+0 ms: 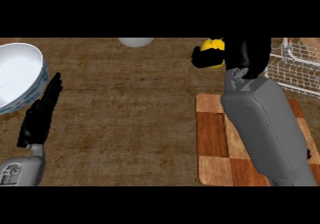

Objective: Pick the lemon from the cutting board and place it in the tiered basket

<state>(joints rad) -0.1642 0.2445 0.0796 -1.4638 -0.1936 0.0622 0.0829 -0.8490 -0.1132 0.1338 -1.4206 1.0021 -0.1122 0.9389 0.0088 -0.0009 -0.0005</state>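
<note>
**Lemon held above the counter, off the cutting board**

The lemon [215,48] sits in the right hand [243,52], whose black fingers and thumb curl round it so that only part of its yellow skin shows. Fruit and hand are beyond the far edge of the cutting board [213,135], over the bare wooden counter [130,113]. The grey right forearm runs back across the board and hides much of its checkered top. The white wire tiered basket [298,70] stands beyond the board's far right corner, just to the right of the hand; the lemon is not in it. Well to the left of the board, the left hand [43,113] rests with fingers straight and holding nothing, beside a large white bowl [17,76]. A small pale round object [136,41] lies at the counter's far edge, left of the lemon.
</note>
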